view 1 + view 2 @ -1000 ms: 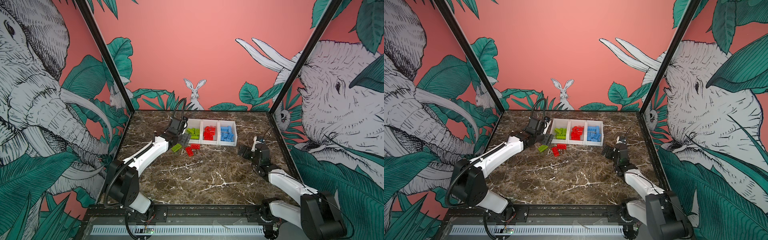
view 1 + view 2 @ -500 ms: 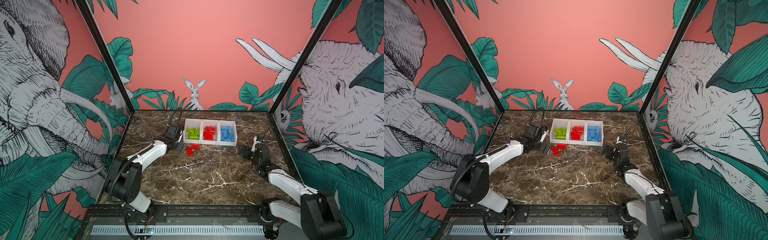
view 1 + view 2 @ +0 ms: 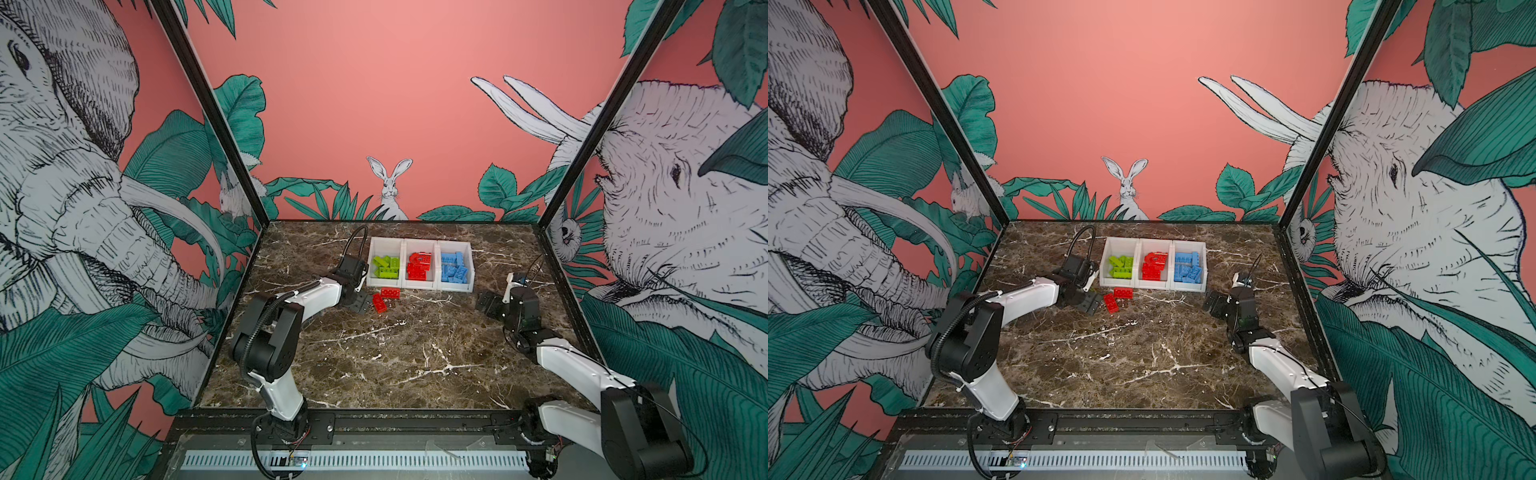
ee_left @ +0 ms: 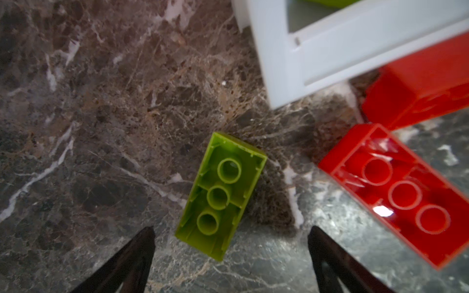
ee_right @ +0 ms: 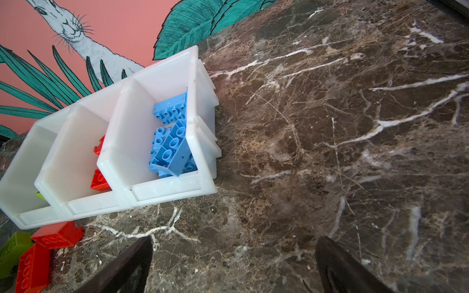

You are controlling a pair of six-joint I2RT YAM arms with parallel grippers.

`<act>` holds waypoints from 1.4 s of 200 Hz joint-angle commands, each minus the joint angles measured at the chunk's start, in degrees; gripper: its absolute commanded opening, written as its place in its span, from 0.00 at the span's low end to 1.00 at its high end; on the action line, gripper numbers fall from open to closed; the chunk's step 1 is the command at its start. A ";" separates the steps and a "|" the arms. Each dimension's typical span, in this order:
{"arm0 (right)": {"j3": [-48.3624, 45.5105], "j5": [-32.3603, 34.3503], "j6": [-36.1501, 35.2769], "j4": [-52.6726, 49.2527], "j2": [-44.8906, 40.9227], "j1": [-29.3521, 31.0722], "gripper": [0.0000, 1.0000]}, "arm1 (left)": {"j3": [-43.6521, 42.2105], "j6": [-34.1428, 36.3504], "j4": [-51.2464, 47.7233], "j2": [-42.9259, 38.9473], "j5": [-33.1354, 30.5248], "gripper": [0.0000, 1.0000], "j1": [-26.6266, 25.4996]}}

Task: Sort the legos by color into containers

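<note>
- Bright, even lighting in both top views; soft shadows.
- Wide-angle bowing toward edges.
- Left wrist view: glare spot on red brick (image 4: 403, 195); container (image 4: 317, 58) blurred.

A dark brown marbled tabletop (image 3: 395, 353) carries three joined white plastic bins (image 3: 419, 284); just before them lie two red plastic bricks (image 3: 390, 293) and an upturned lime green brick (image 4: 221, 196).

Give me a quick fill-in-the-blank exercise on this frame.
The lime green brick under the open left gripper lies studs ____.
____ red bricks lie loose on the table.
The container nearest the open right gripper holds ____ bricks.
Missing: down; two; blue.
</note>
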 commanded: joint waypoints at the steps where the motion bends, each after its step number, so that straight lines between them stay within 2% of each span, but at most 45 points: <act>1: 1.14 0.23 0.00 1.20 0.29 -0.15 0.98 | 3.41 -0.46 -2.12 0.45 0.63 0.94 2.00; 45: 1.22 0.21 0.04 1.25 0.74 -0.15 0.98 | 7.92 1.28 -6.26 4.15 2.20 0.88 2.49; 99: 1.42 -0.22 0.16 1.72 1.28 -0.15 0.98 | 8.41 1.66 -6.39 5.32 4.45 0.82 2.50; 160: 1.35 -0.02 0.16 1.41 1.01 -0.19 0.98 | 12.83 0.05 -8.58 9.56 3.36 0.70 2.46; 213: 1.31 0.04 0.17 1.59 1.10 -0.22 0.98 | 11.84 -1.65 -8.94 8.42 2.60 0.56 2.50; 280: 1.15 0.15 0.17 1.52 0.75 -0.17 0.98 | 7.98 -4.91 -8.66 2.49 1.95 0.41 2.77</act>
